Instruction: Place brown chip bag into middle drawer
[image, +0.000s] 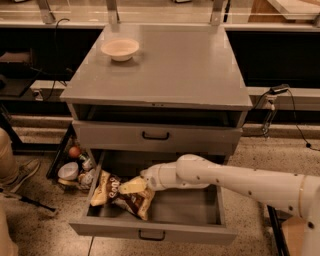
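Observation:
The brown chip bag (119, 196) lies tilted in the left part of the open middle drawer (150, 227), its pale end against the drawer's left wall. My gripper (134, 186) reaches in from the right on a white arm (235, 181) and is open at the bag's upper right edge, inside the drawer space. The drawer is pulled far out, and its black handle (151, 235) faces the front.
The shallower drawer front (155, 136) above is closed. A cream bowl (120, 49) stands on the grey cabinet top (180, 70) at the back left. Cans and small items (72, 167) sit on the floor left of the drawer. A shoe (20, 172) is at far left.

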